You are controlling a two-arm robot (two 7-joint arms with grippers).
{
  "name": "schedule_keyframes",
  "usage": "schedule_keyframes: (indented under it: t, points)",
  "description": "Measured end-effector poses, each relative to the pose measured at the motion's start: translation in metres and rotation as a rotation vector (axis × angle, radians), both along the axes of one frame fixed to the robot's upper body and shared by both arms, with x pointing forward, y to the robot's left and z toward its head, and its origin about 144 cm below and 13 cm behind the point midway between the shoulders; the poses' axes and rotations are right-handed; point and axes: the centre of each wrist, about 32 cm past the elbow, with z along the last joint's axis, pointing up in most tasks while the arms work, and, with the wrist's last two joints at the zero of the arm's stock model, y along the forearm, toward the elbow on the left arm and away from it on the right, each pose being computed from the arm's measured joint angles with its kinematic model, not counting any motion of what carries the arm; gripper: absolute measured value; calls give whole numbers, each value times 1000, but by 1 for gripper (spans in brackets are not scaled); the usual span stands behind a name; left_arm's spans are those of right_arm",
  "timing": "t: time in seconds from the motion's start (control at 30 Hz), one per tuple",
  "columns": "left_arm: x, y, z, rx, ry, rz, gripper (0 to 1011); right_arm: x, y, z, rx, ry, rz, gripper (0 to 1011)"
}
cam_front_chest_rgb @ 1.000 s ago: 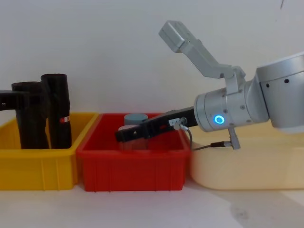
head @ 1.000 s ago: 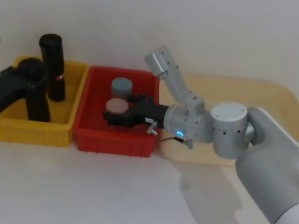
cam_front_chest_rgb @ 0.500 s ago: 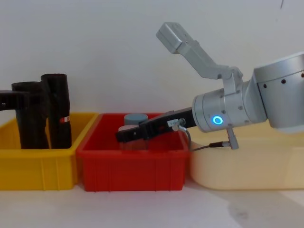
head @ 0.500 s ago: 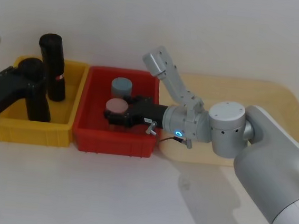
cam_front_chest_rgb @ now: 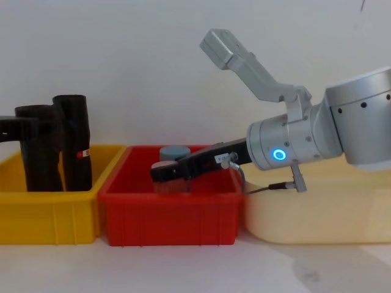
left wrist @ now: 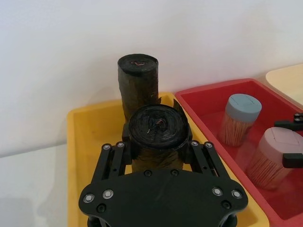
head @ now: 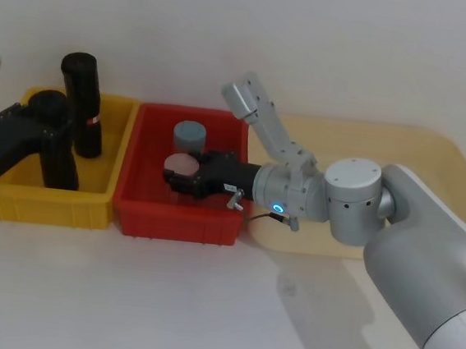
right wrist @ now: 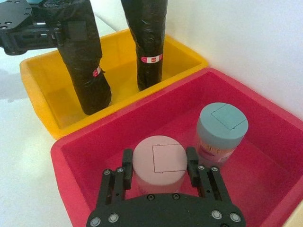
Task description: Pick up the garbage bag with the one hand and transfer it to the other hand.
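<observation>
The garbage bag [left wrist: 157, 134], a black wrinkled roll, stands upright near the front of the yellow bin [head: 16, 195]. My left gripper [head: 46, 126], on the green-ring arm, is shut on its upper part, one finger on each side [left wrist: 125, 144]. The same roll appears in the chest view [cam_front_chest_rgb: 40, 149] and the right wrist view [right wrist: 85, 61]. My right gripper [right wrist: 158, 163], on the blue-ring arm, reaches into the red bin [head: 142, 215] and is shut on the pink-lidded jar [right wrist: 157, 158].
A second black roll [head: 83, 102] with a red-and-white label stands behind the first in the yellow bin. A blue-lidded jar [head: 190, 135] stands at the back of the red bin. A cream tray [head: 432, 161] lies under the right arm.
The right arm has stayed in place and its gripper has closed on the pink jar. The left gripper and both rolls have not moved.
</observation>
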Motion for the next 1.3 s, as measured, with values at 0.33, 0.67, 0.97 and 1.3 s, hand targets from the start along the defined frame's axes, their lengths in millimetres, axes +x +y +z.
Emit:
schedule_keyframes:
  t: [0.33, 0.67, 0.97, 1.3]
  points:
    - [-1, -1, 1, 8, -7, 5, 547, 0, 0, 1, 3, -7, 2, 655]
    - [-4, -6, 22, 16, -67, 5, 547, -6, -2, 16, 47, -81, 12, 655]
    - [-5, -14, 66, -13, -132, -43, 547, -15, -16, 49, 92, -195, -12, 655]
    - [3, -41, 104, -55, -175, -155, 547, -32, -48, 82, 105, -294, -105, 655]
